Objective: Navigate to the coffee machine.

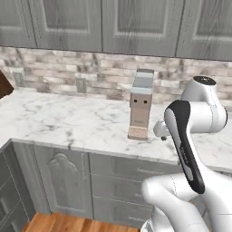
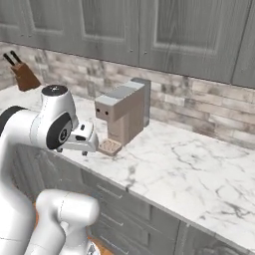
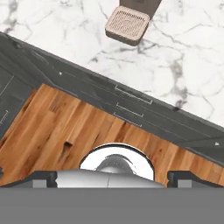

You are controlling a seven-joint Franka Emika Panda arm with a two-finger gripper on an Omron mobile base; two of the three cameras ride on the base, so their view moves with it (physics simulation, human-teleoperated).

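Tall beige coffee machine [image 1: 140, 105] upright on the marble tabletop [image 1: 68, 122], near the brick backsplash [image 1: 99, 72], just left of the white arm [image 1: 190, 136]. Grey cabinets [image 1: 113, 22] overhead.

My arm folded upright, elbow high, forearm angled back down, wrist turned so my gripper [image 2: 85, 148] points downward, its fingers too small and hidden to judge, nothing seen between them.
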